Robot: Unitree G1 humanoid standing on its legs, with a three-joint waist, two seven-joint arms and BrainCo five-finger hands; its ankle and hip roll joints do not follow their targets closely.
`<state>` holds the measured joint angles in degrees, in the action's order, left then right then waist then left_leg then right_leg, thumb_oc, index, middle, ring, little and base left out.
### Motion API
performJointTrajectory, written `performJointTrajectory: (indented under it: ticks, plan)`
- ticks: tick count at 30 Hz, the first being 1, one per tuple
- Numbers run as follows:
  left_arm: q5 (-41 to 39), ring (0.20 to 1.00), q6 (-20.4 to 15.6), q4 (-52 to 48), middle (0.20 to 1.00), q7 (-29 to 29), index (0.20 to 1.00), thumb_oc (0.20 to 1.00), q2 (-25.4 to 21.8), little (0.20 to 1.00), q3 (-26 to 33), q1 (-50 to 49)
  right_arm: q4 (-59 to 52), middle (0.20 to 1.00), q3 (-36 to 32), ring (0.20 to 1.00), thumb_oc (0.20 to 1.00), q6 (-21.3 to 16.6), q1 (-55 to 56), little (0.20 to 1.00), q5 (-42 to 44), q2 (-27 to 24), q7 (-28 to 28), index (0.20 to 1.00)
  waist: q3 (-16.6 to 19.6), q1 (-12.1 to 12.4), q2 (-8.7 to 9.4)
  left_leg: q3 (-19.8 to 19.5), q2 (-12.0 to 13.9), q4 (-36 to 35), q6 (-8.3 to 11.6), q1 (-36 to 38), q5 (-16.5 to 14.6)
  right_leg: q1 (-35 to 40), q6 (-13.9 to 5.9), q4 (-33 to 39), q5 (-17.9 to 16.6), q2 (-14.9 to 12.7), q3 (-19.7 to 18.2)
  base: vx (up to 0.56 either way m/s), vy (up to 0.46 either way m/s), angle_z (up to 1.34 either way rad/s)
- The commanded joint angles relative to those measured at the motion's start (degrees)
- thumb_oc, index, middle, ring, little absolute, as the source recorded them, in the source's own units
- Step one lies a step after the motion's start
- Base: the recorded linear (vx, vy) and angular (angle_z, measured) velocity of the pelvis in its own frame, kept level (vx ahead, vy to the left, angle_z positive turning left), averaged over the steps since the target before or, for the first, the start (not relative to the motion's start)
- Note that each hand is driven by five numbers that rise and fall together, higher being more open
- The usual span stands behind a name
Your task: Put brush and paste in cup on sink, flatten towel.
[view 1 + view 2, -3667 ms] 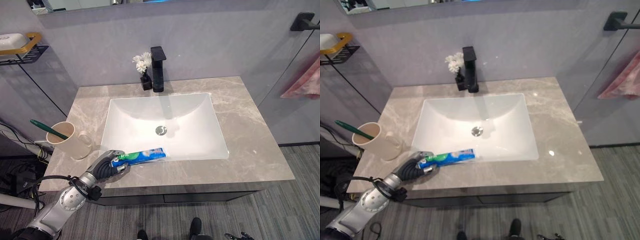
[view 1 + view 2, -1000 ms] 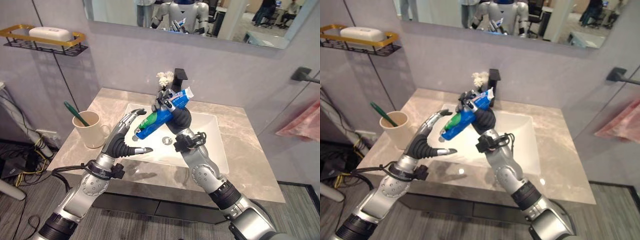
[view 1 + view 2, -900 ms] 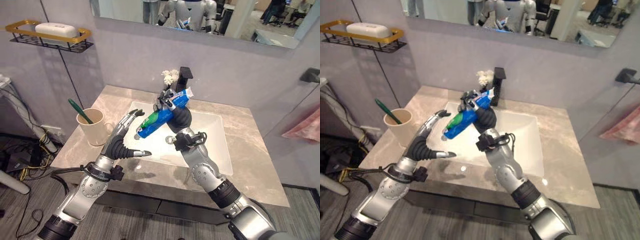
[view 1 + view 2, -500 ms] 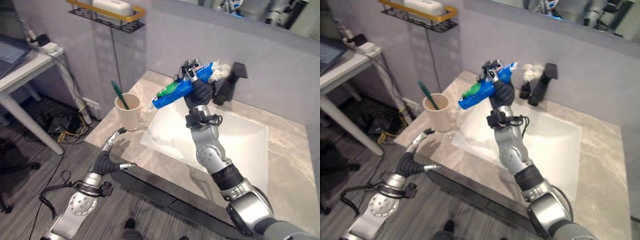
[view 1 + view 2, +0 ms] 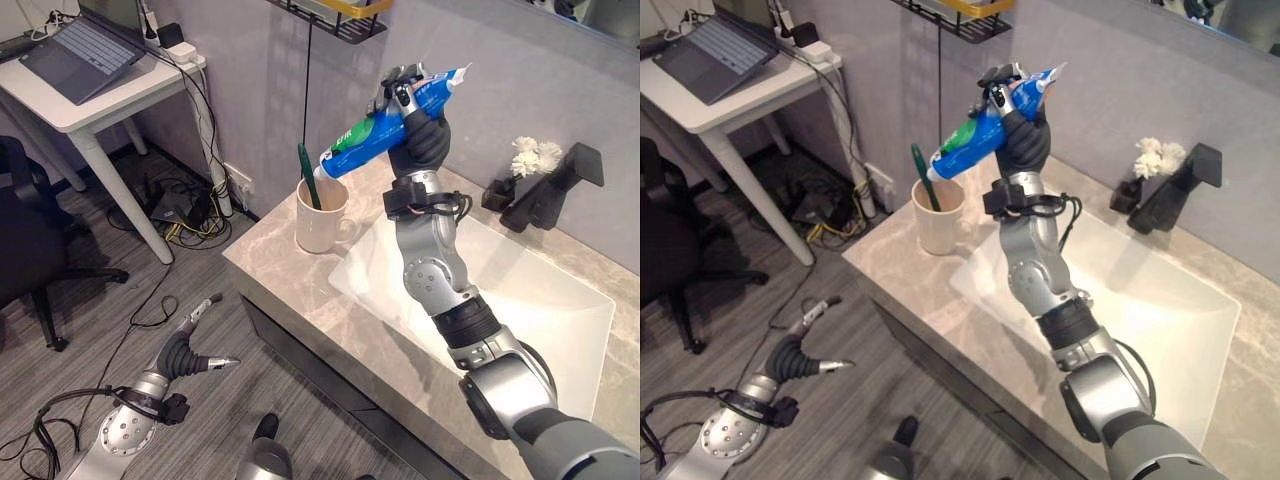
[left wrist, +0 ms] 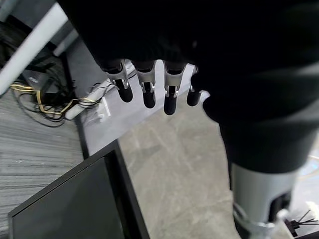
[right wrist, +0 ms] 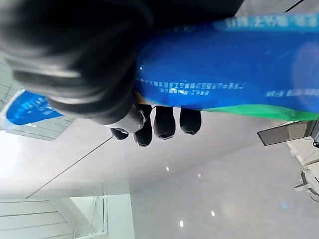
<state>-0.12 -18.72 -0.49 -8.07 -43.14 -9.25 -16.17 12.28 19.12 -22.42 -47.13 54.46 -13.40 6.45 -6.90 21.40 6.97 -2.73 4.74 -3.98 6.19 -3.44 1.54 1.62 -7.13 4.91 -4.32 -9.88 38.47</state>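
Between the curled fingers [image 7: 163, 122] of the right hand [image 5: 420, 135] sits the toothpaste tube [image 5: 385, 125], gripped around its middle and tilted so its green end points down toward the cup [image 5: 322, 216] just below and beside it. That cream cup stands on the counter [image 5: 290, 275] next to the sink [image 5: 560, 320], and the green toothbrush [image 5: 309, 176] already leans inside it, so the brush part looks done. The paste appears close to going in: it still has to be lowered into the cup's mouth and let go. Far below the right hand's fingers, the left hand [image 5: 186, 349] hangs over the floor with its fingers relaxed and straight, holding nothing. No towel can be seen beside either hand, so flattening it is presumably still to do.
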Motion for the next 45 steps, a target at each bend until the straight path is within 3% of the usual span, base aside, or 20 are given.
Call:
performJointTrajectory:
  ticks: [1,26,37,38,39,45]
  plan:
    - [-2.46,1.0,-2.35,-0.98,1.0,0.63,1.0,1.0,-3.64,1.0,-1.68,1.27,-1.41,0.2,-1.16,0.2,0.2,-3.02,-5.98,0.2,-3.0,-4.03,-0.15,0.2,1.15,0.94,1.5,-0.72,-1.96,-1.02,-1.44,-3.3,2.52,3.68,-4.27,-2.03,-0.65,-2.34,-3.11,0.0,0.0,0.0]
    - [-0.32,1.0,-1.96,1.08,1.0,1.28,1.0,1.0,-3.37,1.0,-4.31,3.67,-1.93,0.2,9.15,0.2,0.2,2.34,-6.86,0.2,-9.82,-6.04,-3.55,0.2,-0.3,-0.87,2.06,1.31,-2.24,-1.02,-2.68,-3.04,1.5,1.56,-4.44,-2.7,-1.1,-2.95,-5.67,0.0,0.009,-0.03]
    - [0.4,1.0,-1.94,1.11,1.0,0.75,1.0,1.0,-3.45,1.0,-4.87,4.5,-0.46,0.2,11.5,0.2,0.2,2.83,-9.45,0.2,-13.18,-3.89,-2.8,0.2,-0.75,-0.58,2.94,1.1,-2.06,-1.02,-2.7,-3.44,1.48,1.26,-4.3,-2.22,-1.07,-2.54,-5.81,0.0,0.0,0.0]
    - [0.42,1.0,-1.95,0.96,1.0,0.78,1.0,1.0,-3.62,1.0,-4.79,4.55,-0.41,0.473,11.64,0.473,0.473,2.85,-9.62,0.473,-13.41,-3.76,-2.74,0.473,-0.84,-0.5,3.12,1.08,-2.05,-1.02,-2.7,-3.56,1.5,1.18,-4.33,-2.17,-1.19,-2.48,-5.83,0.0,0.0,0.0]
    - [0.49,1.0,-2.02,1.19,1.0,0.73,1.0,1.0,-3.7,1.0,-4.78,4.52,-0.33,1.0,12.03,1.0,1.0,3.1,-9.86,1.0,-13.9,-3.83,-2.87,1.0,-0.92,-0.4,3.31,1.03,-2.02,-1.02,-2.69,-3.63,1.5,1.14,-4.31,-2.06,-1.19,-2.37,-5.85,0.0,0.0,0.0]
    - [1.14,1.0,-2.02,1.29,1.0,0.34,1.0,1.0,-4.1,1.0,-5.32,5.07,-0.53,1.0,11.96,1.0,1.0,2.68,-10.61,1.0,-15.08,-2.86,-1.44,1.0,-1.14,-0.02,4.11,0.88,-1.93,-1.02,-2.75,-4.02,1.42,0.74,-4.33,-1.66,-1.41,-2.09,-6.07,0.0,0.0,0.0]
